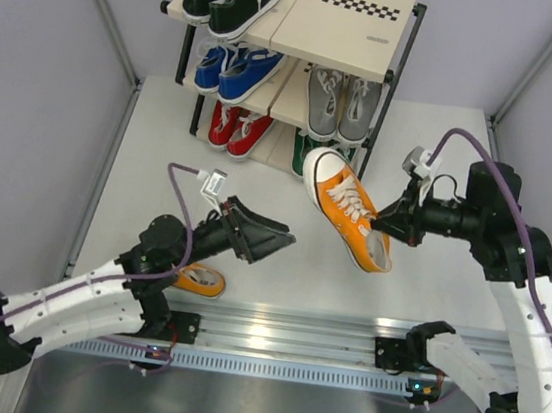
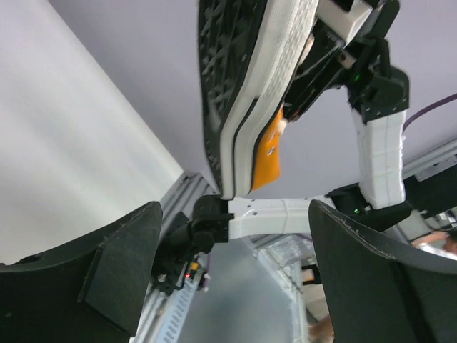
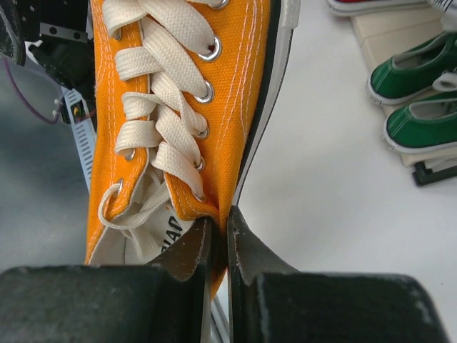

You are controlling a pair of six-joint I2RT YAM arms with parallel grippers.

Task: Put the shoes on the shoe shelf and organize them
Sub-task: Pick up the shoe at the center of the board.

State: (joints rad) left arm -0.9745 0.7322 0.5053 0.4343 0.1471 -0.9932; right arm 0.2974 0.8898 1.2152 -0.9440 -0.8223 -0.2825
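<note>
The right gripper [image 1: 387, 223] is pinching the orange sneaker [image 1: 345, 220] by the thin canvas collar beside its tongue, jaws pressed together on the fabric. It is holding the shoe above the tabletop [image 1: 152, 151] just right of centre, toe pointing toward 11 o'clock. The left gripper [image 1: 270, 241] is hovering at the shoe's 9 o'clock with jaws spread wide, touching nothing.

The shoe shelf [image 1: 354, 25] is standing at 12 o'clock. The right half of its top tier is showing bare panel, so that looks like the goal. A grip on one canvas edge is probably letting the sneaker swing, so the carry calls for moving slowly, keeping the sole level and leading with the toe toward 12 o'clock. Setting it down tight to one side would be leaving room for its mate [image 1: 198, 280], which is lying at 7 o'clock on the tabletop.
</note>
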